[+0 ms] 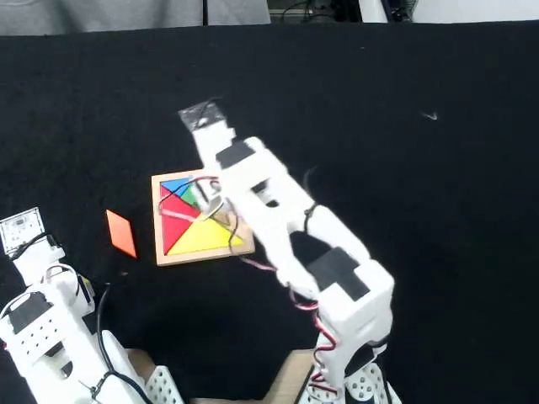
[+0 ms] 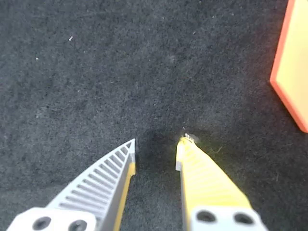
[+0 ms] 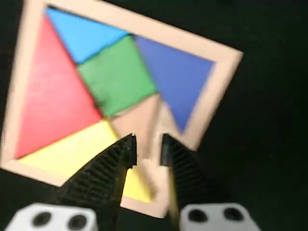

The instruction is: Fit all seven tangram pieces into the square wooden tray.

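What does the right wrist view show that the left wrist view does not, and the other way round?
The right wrist view has the wooden tray holding a red piece, a light blue piece, a green piece, a dark blue piece and a yellow piece, below the right gripper. The left wrist view has the orange piece lying near the open left gripper. Both share the black cloth.

Light falls evenly from above. Seen from high up, the black cloth (image 1: 404, 168) swallows it, while my right arm (image 1: 370, 295) glares almost blank white. Under my left pincer (image 2: 156, 144) the cloth shows grey, with a soft dark shadow at the fingertips. The orange piece (image 2: 293, 62) burns pale on its face. Below my right pincer (image 3: 147, 144) the tray (image 3: 212, 91) is bright against black.
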